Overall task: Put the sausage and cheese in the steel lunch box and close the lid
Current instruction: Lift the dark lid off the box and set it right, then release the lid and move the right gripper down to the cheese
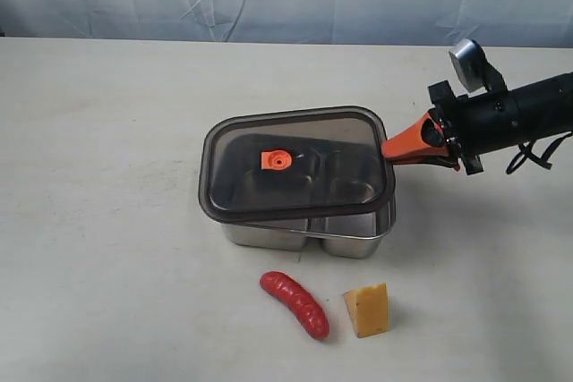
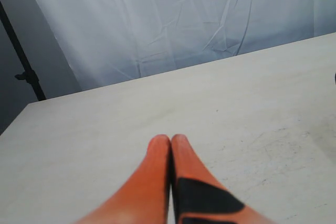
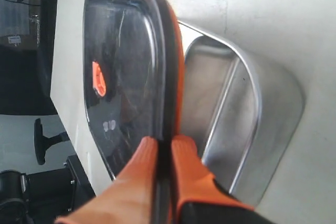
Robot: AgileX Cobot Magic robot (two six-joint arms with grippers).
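Lid [image 1: 333,144], clamped by right jaws, hides most of the steel lunch box [image 1: 304,236]; left jaws clenched empty.

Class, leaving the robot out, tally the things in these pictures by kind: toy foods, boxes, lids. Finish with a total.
toy foods: 2 (sausage, cheese)
steel lunch box: 1
lid: 1
total: 4
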